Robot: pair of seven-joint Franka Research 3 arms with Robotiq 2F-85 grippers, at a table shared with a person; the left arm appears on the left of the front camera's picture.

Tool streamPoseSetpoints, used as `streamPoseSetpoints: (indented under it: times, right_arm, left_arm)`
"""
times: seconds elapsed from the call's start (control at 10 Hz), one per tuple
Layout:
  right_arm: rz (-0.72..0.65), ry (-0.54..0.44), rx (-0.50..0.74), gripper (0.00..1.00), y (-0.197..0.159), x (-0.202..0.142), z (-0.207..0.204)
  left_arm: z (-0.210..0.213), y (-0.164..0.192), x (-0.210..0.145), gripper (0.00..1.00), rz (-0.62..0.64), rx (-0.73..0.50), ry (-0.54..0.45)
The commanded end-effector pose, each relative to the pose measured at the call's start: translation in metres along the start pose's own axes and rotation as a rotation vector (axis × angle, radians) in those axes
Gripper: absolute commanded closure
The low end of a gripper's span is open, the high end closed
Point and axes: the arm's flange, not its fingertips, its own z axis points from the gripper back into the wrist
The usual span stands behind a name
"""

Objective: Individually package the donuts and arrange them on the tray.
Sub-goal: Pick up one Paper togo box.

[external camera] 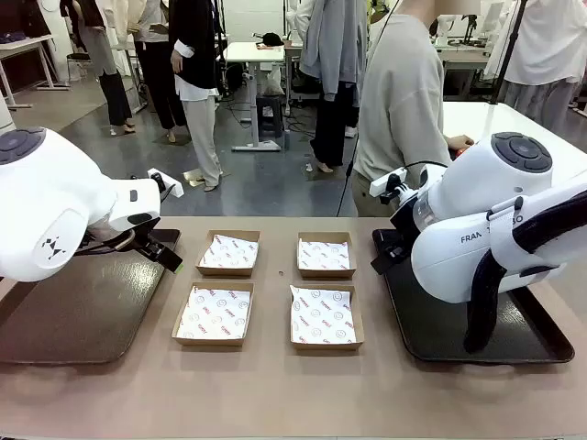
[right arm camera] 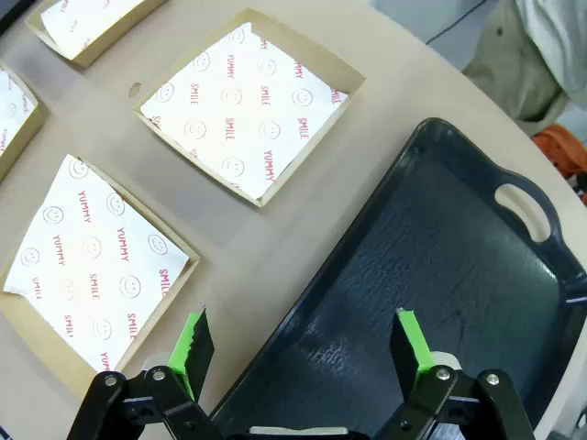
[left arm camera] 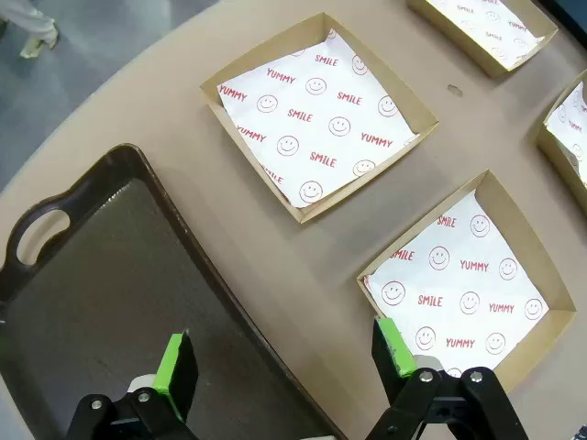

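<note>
Cardboard, thin and shallow: four brown boxes (external camera: 214, 313) in a two-by-two block on the tan table (external camera: 275, 394). Each is lined with a loose white paper sheet (left arm camera: 316, 119) printed with red smileys, SMILE and YUMMY. Some liner corners lap up against the walls.

Brown tray (external camera: 73, 321) on my left: matte, rounded corners, raised rim, handle cut-out. Black tray (right arm camera: 459, 275) on my right: same shape, slight sheen, scuffed.

Left pincer (left arm camera: 282, 356): jaws spread wide with nothing between them, hanging over the brown tray's edge, just beside the near-left box. Right pincer (right arm camera: 303, 346): also spread and empty, over the black tray's inner rim.

Donuts: cannot tell where they are. The boxes carry paper only, and what I see of both trays is bare. A person (external camera: 399, 110) stands at the far side, so my guess is supply comes from there. Task reads as at the very start.

How I'd run the step:
- Grip each donut across the ring with a light squeeze. The glaze is likely soft and slick, so the pads will mark it.
- Come down flat and centred on the liner, and release low so the paper doesn't shift.
- Keep fingers off the upturned liner corners.
- To move a box, pinch one wall and the liner together, then lift clear over the tray rim. Expect the thin card to flex.
</note>
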Motion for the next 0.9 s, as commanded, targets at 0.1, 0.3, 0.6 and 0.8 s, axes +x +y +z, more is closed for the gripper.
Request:
streamPoseSetpoints:
  times: [0.1,0.3,0.6,0.8]
  right_arm:
    - [0.000,0.000,0.000,0.00,0.0000,0.0000,0.0000]
    - [0.000,0.000,0.000,0.00,0.0000,0.0000,0.0000]
    - [0.000,0.000,0.000,0.00,0.0000,0.0000,0.0000]
    - [0.000,0.000,0.000,0.00,0.0000,0.0000,0.0000]
  left_arm:
    - [0.0000,-0.0001,0.0000,0.00,0.000,0.000,0.000]
    - [0.0000,-0.0001,0.0000,0.00,0.000,0.000,0.000]
    - [0.0000,-0.0001,0.0000,0.00,0.000,0.000,0.000]
    - [0.0000,-0.0001,0.0000,0.00,0.000,0.000,0.000]
